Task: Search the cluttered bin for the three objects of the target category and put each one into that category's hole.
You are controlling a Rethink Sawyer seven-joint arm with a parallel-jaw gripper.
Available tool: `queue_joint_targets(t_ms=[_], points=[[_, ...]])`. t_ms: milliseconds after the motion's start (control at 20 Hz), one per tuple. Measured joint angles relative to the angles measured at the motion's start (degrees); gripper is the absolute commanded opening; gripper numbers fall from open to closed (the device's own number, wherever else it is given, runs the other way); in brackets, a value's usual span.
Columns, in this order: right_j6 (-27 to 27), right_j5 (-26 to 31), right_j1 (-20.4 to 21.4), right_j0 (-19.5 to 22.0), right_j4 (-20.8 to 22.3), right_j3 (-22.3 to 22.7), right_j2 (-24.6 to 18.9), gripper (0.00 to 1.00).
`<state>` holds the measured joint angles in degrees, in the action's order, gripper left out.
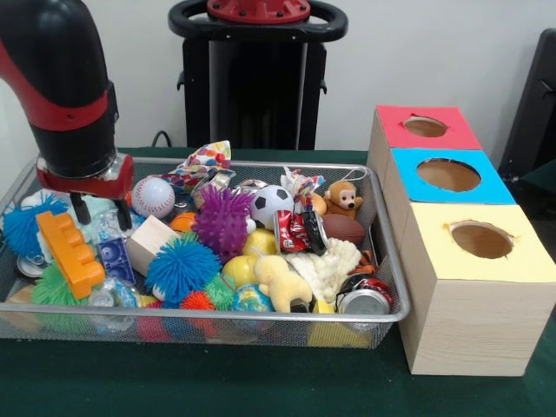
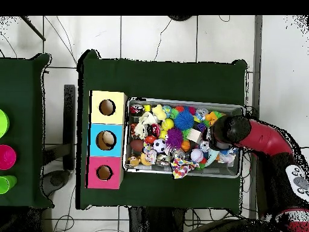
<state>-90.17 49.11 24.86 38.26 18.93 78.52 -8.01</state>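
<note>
Gripper (image 1: 102, 215): fingers parted, gripping nothing, lowered into the bin's left end | bin (image 1: 261, 326): wire mesh, crowded (baseball (image 1: 154, 197) just right of the fingers) | boxes, right of bin: red hole (image 1: 425, 127) far, blue hole (image 1: 448, 175) middle, yellow hole (image 1: 480, 239) near.

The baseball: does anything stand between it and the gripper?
Nothing visible does. The baseball lies uncovered in the bin, right beside the open gripper, on its side toward the coloured boxes.
</note>
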Motion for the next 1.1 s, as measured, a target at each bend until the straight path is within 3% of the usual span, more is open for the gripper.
queue_joint_targets(t_ms=[700,1100], points=[[0.0,-0.19,-1.99,-0.39,-0.2,0.11,1.99,1.0],[0.0,-3.45,-3.18,-0.36,-0.67,0.37,2.35,1.0]])
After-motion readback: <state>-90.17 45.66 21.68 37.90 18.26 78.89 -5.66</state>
